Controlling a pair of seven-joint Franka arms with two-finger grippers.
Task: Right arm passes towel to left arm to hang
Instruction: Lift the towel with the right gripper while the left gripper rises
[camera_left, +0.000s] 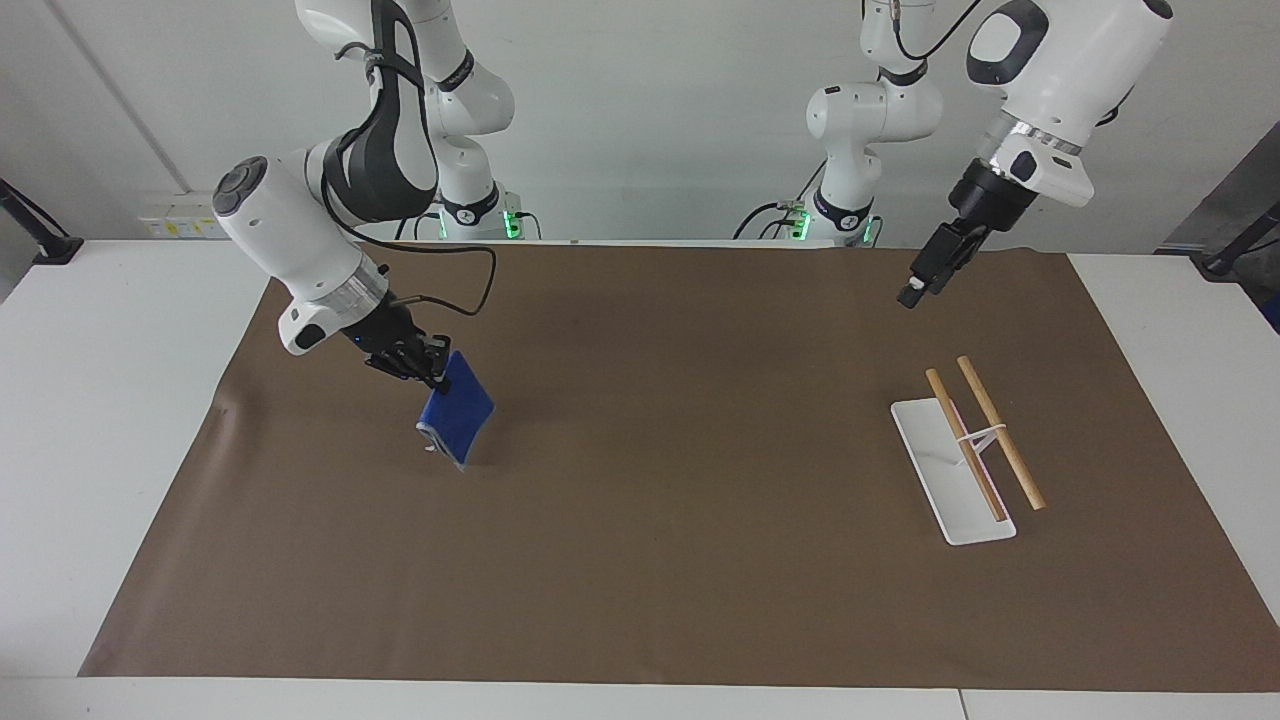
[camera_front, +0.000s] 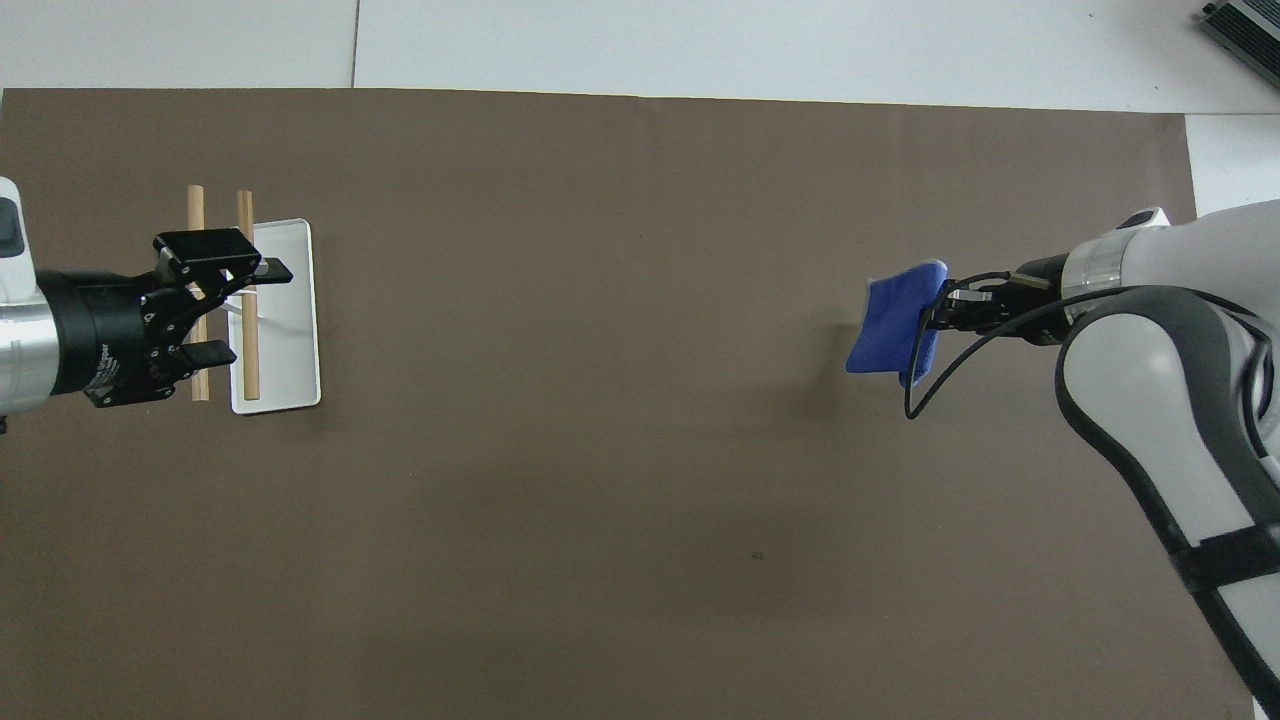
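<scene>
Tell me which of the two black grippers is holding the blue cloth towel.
The right gripper, over the brown mat, is shut on the blue towel, lifted off it. The left gripper, open, holds nothing.

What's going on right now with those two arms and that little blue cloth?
Right gripper shut on small royal-blue folded towel, off brown mat. Left gripper open over white wooden-bar rack. Nothing between.

towel (camera_left: 456, 411) over mat (camera_left: 660, 560) — rack (camera_left: 968, 455) toward left arm's end

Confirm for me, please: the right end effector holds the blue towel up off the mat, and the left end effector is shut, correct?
Not quite: the left end effector is open, as the overhead view shows. The right end effector does hold the towel up off the mat.
</scene>
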